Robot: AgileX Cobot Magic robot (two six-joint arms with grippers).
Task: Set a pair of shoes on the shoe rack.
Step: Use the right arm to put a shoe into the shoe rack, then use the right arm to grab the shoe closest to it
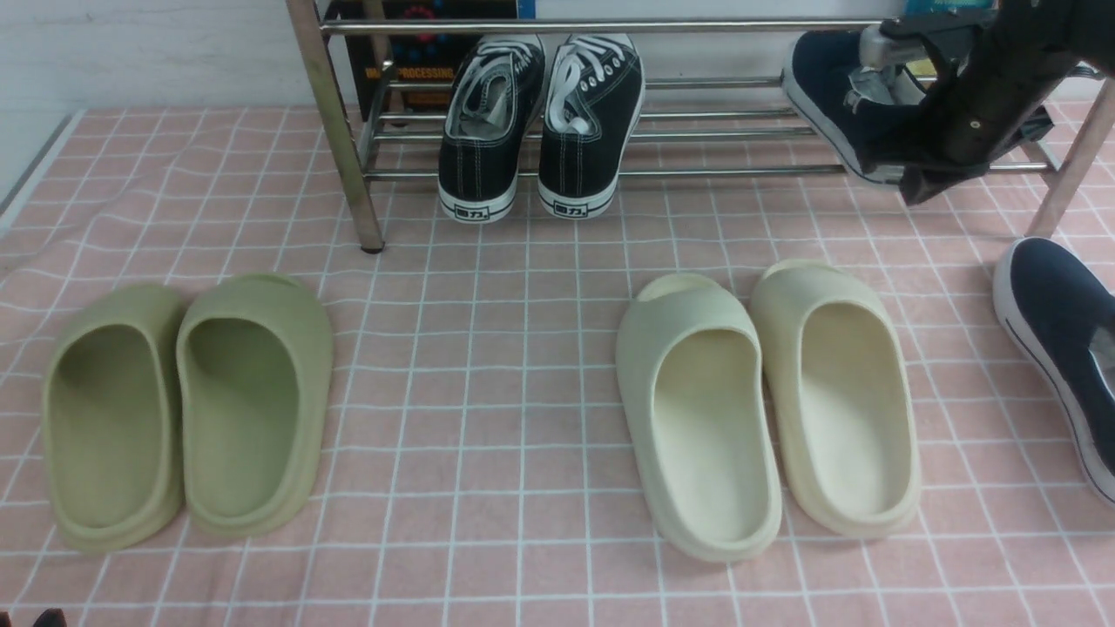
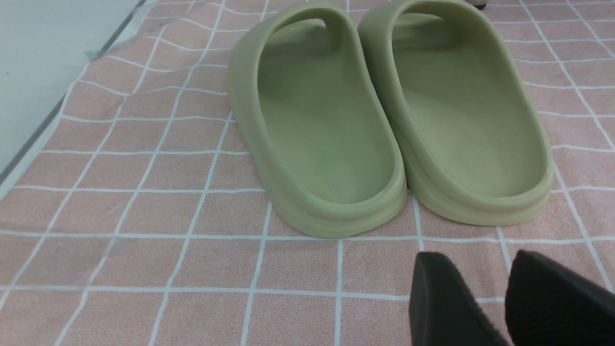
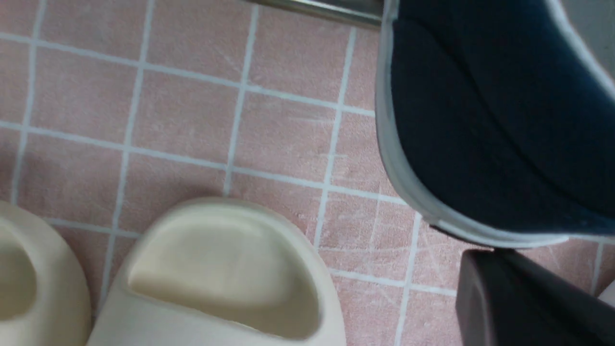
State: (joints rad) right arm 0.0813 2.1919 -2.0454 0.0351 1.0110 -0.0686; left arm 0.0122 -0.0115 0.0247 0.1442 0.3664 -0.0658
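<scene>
One navy-blue slip-on shoe (image 1: 836,96) with a white sole hangs tilted over the right end of the metal shoe rack (image 1: 697,26), its sole by the front bars. My right gripper (image 1: 875,83) is shut on this shoe at its opening. In the right wrist view the shoe (image 3: 480,120) fills the upper right of the frame above one dark finger (image 3: 519,298). The second navy shoe (image 1: 1058,340) lies on the floor at the far right, partly out of frame. My left gripper (image 2: 480,269) is partly open and empty, low over the cloth near the olive slides.
Black lace-up sneakers (image 1: 540,122) stand on the rack's left part. Olive slides (image 1: 187,409) lie at front left and cream slides (image 1: 766,401) at front right on the pink checked cloth (image 1: 488,348). The rack's leg (image 1: 348,157) stands behind the olive slides.
</scene>
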